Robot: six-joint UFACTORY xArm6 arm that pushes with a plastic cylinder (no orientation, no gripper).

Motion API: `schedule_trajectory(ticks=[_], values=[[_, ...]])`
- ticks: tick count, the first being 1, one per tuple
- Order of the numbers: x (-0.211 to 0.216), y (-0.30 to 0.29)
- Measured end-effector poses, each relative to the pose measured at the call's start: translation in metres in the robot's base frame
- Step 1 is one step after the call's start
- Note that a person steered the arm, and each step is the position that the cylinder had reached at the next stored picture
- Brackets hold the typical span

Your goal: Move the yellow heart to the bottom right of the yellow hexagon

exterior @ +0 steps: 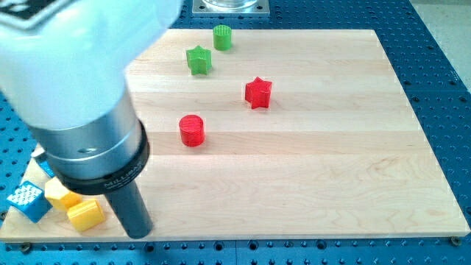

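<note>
Two yellow blocks lie at the board's bottom left corner. One yellow block (85,213) sits just left of my rod. The other yellow block (60,195) lies up and left of it, partly hidden under the arm. I cannot tell which is the heart and which the hexagon. My tip (137,234) rests near the board's bottom edge, just right of the nearer yellow block, close to it or touching.
A blue block with white dots (29,200) lies left of the yellow blocks, and another blue block (44,166) peeks out under the arm. A red cylinder (192,130), a red star (258,93), a green star (199,60) and a green cylinder (222,37) stand further up. The arm's body (73,96) hides the left side.
</note>
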State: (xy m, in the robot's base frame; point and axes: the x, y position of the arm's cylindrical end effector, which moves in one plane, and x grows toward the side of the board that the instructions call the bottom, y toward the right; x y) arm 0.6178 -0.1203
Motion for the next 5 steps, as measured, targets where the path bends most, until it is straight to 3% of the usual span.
schedule_trajectory(ticks=[3,5], values=[[-0.001,-0.087],[-0.026,-0.041]])
